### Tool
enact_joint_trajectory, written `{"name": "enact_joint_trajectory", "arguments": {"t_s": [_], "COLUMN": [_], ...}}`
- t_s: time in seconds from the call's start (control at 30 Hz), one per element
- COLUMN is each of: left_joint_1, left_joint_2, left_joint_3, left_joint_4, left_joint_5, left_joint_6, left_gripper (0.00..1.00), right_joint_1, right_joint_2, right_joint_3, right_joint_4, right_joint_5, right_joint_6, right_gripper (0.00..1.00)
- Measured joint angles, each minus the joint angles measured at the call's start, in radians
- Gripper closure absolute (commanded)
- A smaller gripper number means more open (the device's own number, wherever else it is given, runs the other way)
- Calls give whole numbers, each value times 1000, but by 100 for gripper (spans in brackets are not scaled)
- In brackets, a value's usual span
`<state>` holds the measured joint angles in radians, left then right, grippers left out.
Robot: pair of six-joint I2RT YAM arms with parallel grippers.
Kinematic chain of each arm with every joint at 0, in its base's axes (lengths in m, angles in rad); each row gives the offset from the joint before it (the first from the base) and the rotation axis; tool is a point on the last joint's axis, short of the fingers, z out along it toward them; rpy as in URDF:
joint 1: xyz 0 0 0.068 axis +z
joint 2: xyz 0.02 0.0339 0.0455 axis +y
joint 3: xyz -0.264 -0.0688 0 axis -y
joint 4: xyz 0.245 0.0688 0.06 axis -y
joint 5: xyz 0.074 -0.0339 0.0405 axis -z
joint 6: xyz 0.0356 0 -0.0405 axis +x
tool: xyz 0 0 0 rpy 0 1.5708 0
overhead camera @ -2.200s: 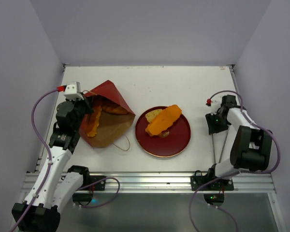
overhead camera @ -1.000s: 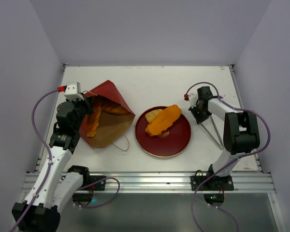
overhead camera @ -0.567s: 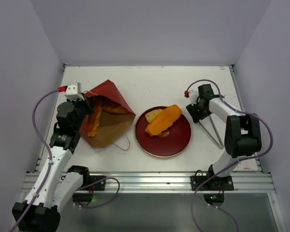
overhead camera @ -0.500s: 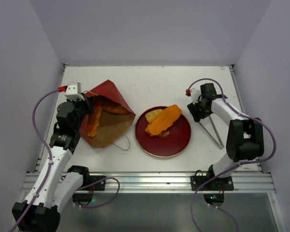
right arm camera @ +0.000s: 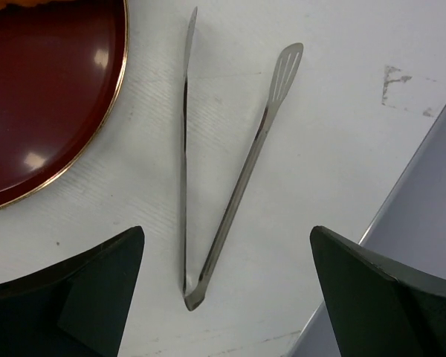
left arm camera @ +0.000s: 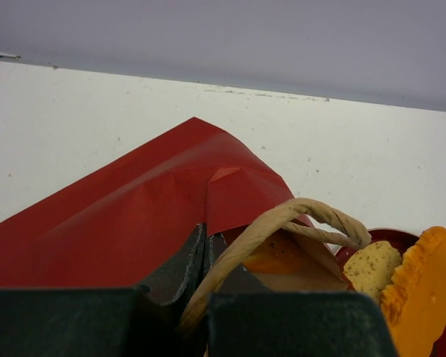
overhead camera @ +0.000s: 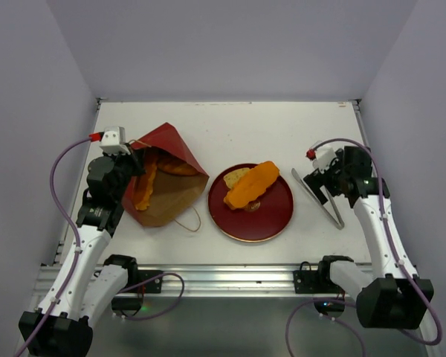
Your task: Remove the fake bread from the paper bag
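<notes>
The paper bag lies on its side at the left, red outside, brown inside, mouth toward the plate. Orange fake bread loaves show inside it, and one glows behind the cord handle. My left gripper is shut on the bag's upper rim. On the red plate rest another orange loaf and a pale speckled slice. My right gripper hovers open, to the right of the plate, over metal tongs, its fingers wide apart and holding nothing.
The tongs lie flat on the white table between the plate's rim and the table's right edge. Grey walls close in the left, back and right sides. A loose cord handle trails from the bag's mouth.
My right gripper has opened and let go of the tongs, which now lie on the table. The right arm moved up. The left arm and bag have stayed still.
</notes>
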<state>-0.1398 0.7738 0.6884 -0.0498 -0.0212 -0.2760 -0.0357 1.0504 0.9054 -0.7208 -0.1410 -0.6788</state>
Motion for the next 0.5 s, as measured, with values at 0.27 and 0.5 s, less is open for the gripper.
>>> {"name": "enact_joint_trajectory", "arguments": {"t_s": [0.27,0.5], "left_joint_1": [0,0], "left_joint_2": [0,0], "left_joint_3": [-6,-8], "left_joint_4": [4,5], "left_joint_5": [19,26], "left_joint_6": [0,0], "left_gripper": [100,100], "right_joint_1": [-45,-57], "right_joint_2": [279,467], "right_joint_3": [26,26], "right_joint_4": [2,20], "right_joint_5": [-9,-5], "right_joint_6": [-92,-107], "right_gripper": [1,1]}}
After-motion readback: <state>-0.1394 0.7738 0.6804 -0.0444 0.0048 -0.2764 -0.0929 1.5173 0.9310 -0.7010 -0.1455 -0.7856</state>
